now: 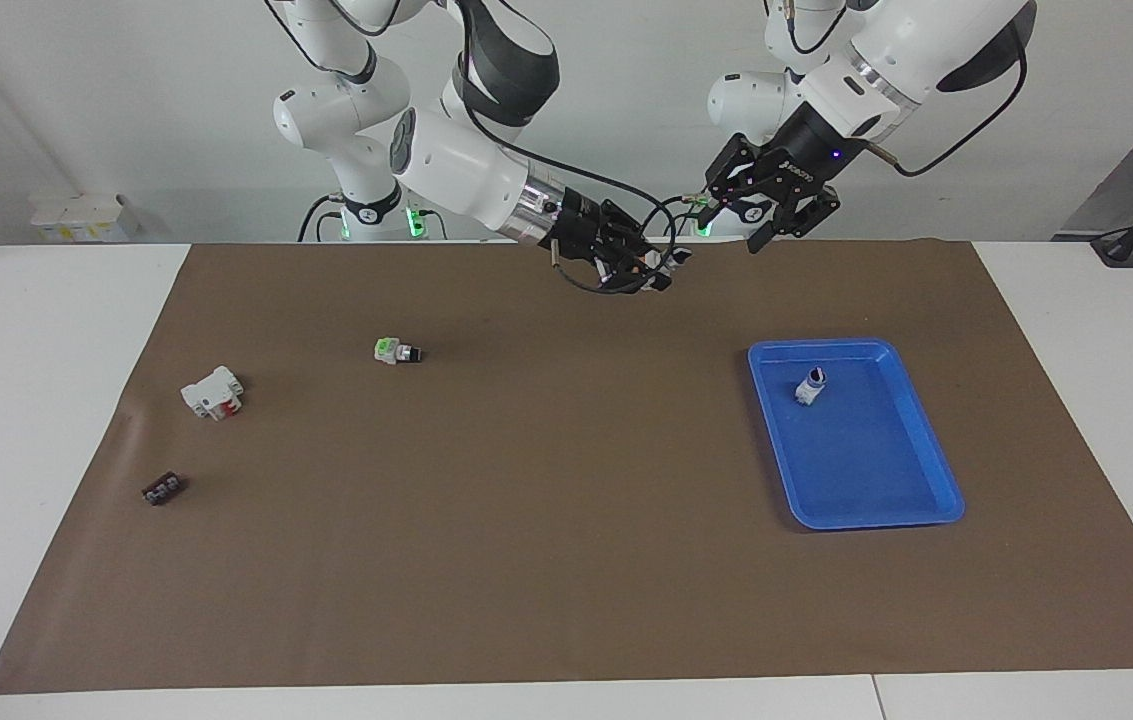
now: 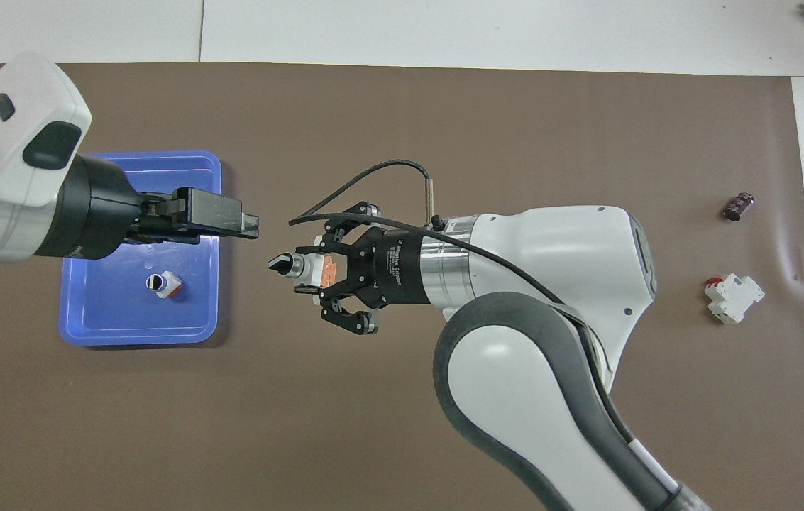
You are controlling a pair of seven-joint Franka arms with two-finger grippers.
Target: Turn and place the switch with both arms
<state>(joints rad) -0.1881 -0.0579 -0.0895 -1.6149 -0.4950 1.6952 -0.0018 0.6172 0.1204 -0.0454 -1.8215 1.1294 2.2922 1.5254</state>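
Observation:
My right gripper (image 1: 651,270) (image 2: 313,272) is shut on the switch (image 1: 676,258) (image 2: 295,267) and holds it in the air over the middle of the brown mat. The switch's orange end face sits between the fingers. Its black knob points toward the left arm's end of the table. My left gripper (image 1: 776,215) (image 2: 249,226) is open and empty in the air, a short gap from the knob, over the blue tray's (image 1: 911,500) (image 2: 111,332) edge. A second similar switch (image 1: 811,385) (image 2: 162,284) lies in the tray.
A switch with a green end face (image 1: 396,351) lies on the mat toward the right arm's end, hidden under the arm in the overhead view. A white block with red parts (image 1: 213,392) (image 2: 733,298) and a small dark part (image 1: 164,489) (image 2: 738,206) lie farther that way.

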